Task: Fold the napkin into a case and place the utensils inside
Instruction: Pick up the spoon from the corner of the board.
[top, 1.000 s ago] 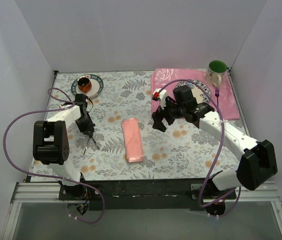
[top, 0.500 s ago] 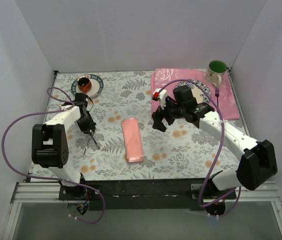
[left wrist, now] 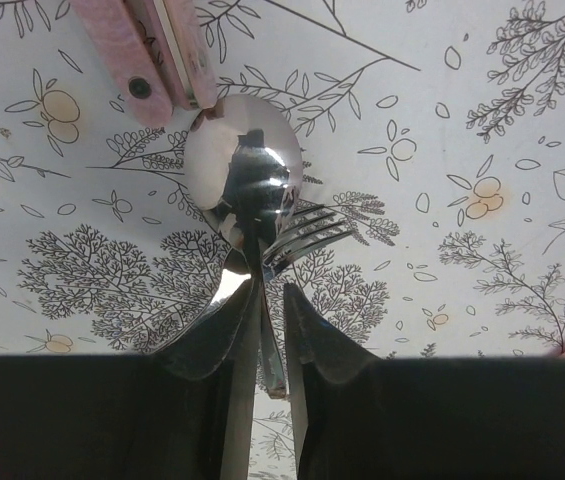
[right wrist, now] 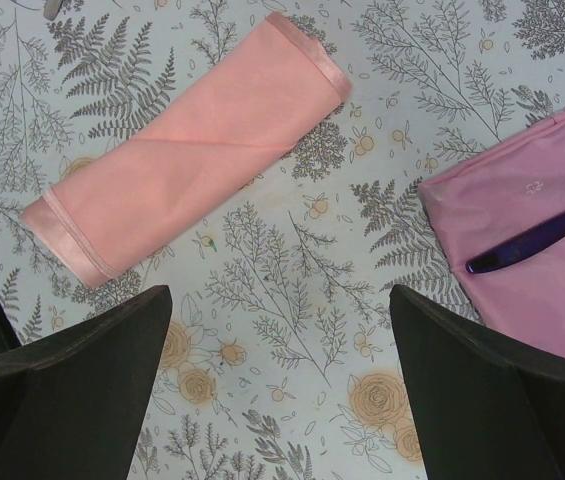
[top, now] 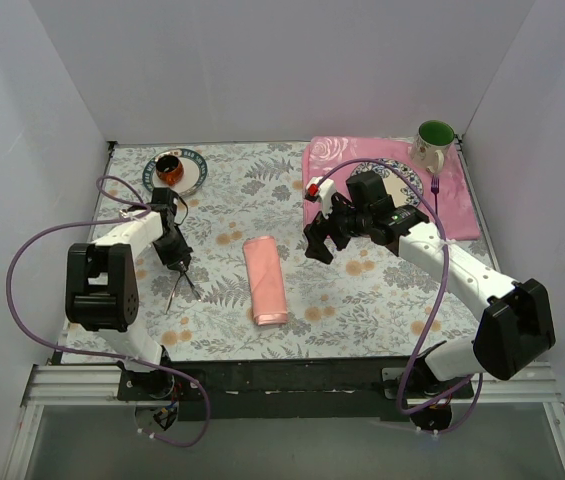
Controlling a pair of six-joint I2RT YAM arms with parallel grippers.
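Observation:
The napkin lies folded into a narrow salmon-pink case (top: 266, 280) mid-table, also seen in the right wrist view (right wrist: 182, 140). The utensils (top: 178, 288), a shiny spoon (left wrist: 242, 175) and a fork (left wrist: 302, 232), lie low over the floral cloth to the left of the case. My left gripper (top: 177, 263) (left wrist: 272, 292) is shut on their thin handles, and the spoon bowl and tines stick out ahead of the fingertips. My right gripper (top: 320, 243) (right wrist: 282, 330) hovers open just right of the case with nothing between its fingers.
A plate with an orange cup (top: 175, 171) sits at the back left. The rose-patterned pink placemat (top: 457, 210) at the back right carries a plate, a green mug (top: 435, 140) and a purple fork (top: 435, 185). Two pink bars (left wrist: 122, 50) show ahead of the spoon.
The left arm's elbow wavered slightly. The utensils, the case and the right arm hold their places.

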